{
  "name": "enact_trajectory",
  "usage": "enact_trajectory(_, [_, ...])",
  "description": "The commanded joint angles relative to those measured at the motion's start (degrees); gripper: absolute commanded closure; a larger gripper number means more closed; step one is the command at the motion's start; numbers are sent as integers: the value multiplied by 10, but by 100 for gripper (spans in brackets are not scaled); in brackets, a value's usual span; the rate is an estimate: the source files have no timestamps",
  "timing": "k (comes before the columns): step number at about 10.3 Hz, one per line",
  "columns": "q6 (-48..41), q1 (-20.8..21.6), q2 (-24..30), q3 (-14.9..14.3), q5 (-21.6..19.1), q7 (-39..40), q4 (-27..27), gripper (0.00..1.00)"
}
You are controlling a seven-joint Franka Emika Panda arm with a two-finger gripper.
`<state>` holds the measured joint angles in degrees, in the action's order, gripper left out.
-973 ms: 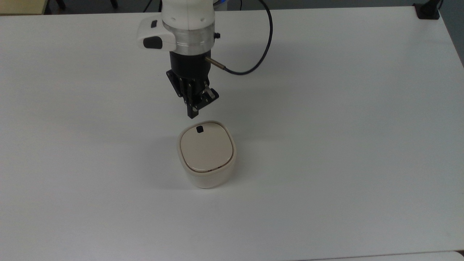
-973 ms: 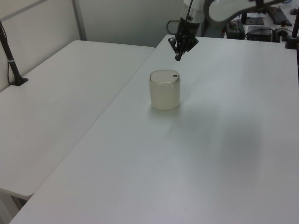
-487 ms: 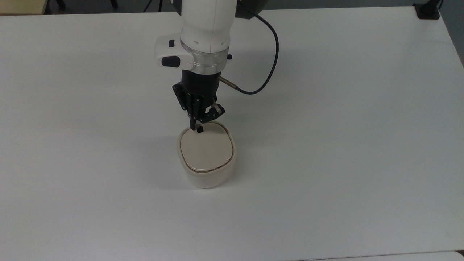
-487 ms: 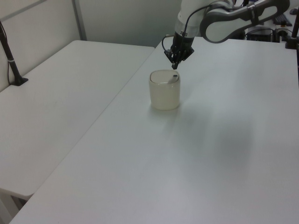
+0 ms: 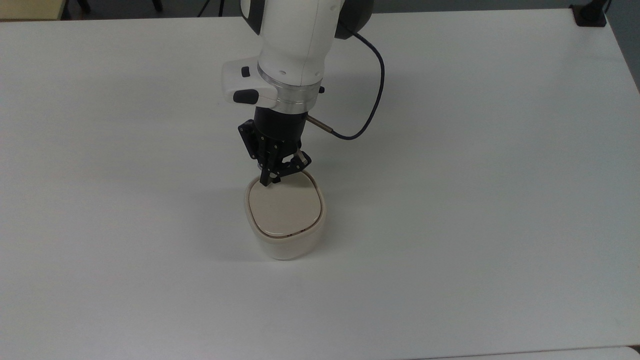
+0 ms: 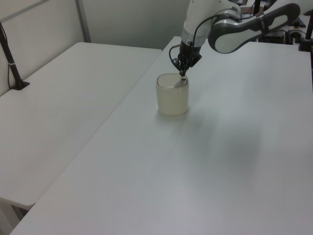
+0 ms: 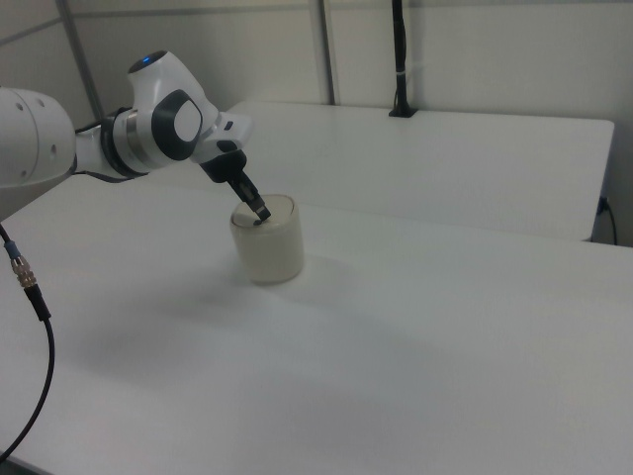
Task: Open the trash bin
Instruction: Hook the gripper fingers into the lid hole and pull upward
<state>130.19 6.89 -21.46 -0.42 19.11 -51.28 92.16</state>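
We see the small cream-white plastic trash bin (image 5: 285, 216) of rounded-square shape standing near the middle of the white worktop (image 5: 475, 200). Its flat beige lid (image 5: 284, 207) lies closed, so the opening is not done. The black two-finger gripper (image 5: 270, 181) has its fingers drawn close together, holding nothing, and their tip is just above the lid's far edge, where we judge the button is. Compared with one second ago, the gripper has come down from above the worktop behind the bin to just above the lid.
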Motion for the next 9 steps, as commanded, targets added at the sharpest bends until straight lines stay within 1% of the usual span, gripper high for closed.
enact_trajectory(1, [19, 8, 3, 3, 15, -15, 18, 100])
enact_trajectory(2, [19, 8, 3, 9, 15, -15, 21, 100])
enact_trajectory(5, [20, 11, -7, 9, 21, -15, 25, 100])
enact_trajectory(7, [23, 11, -14, 14, 42, -15, 25, 100])
enact_trajectory(8, [23, 10, -13, 16, 43, -15, 25, 100])
enact_trajectory(9, [23, 8, -9, 17, 33, -17, 23, 100])
